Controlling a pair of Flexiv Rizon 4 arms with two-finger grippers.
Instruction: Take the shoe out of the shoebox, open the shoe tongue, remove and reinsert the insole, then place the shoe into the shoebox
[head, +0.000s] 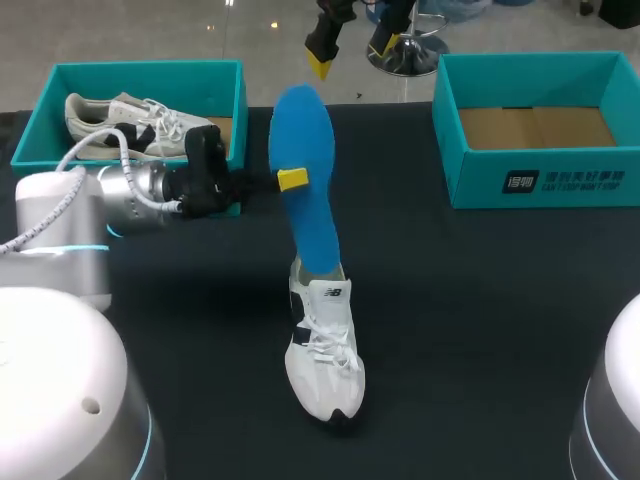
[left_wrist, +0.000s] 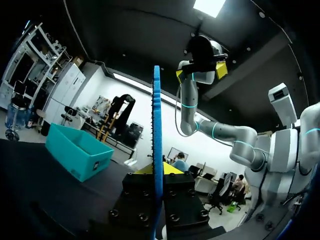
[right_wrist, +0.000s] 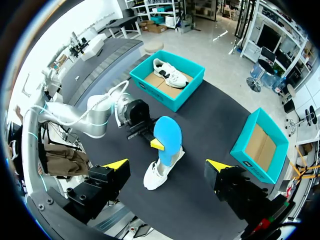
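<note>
Head view, from left to right: a teal shoebox (head: 140, 70) sat at the far left of the black table (head: 480, 330), with a white and black shoe (head: 125, 122) lying inside it. Just in front of that box the left arm (head: 110, 195) came in from the left and pointed sideways toward the middle. The left gripper (head: 290, 180) was clamped on a blue insole (head: 305, 130), one yellow tip pressed on its near face. In the left wrist view the insole (left_wrist: 157, 150) stood edge-on between the fingers. The insole stood nearly upright, leaning slightly, its lower end tucked into the opening of a white shoe (head: 322, 350). That shoe rested on the table near the middle, toe toward the camera. The right gripper (head: 352, 55) hung high above the far middle of the table, fingers spread wide apart and holding nothing. At the far right sat a second teal shoebox (head: 530, 175), showing only its brown cardboard floor.
</note>
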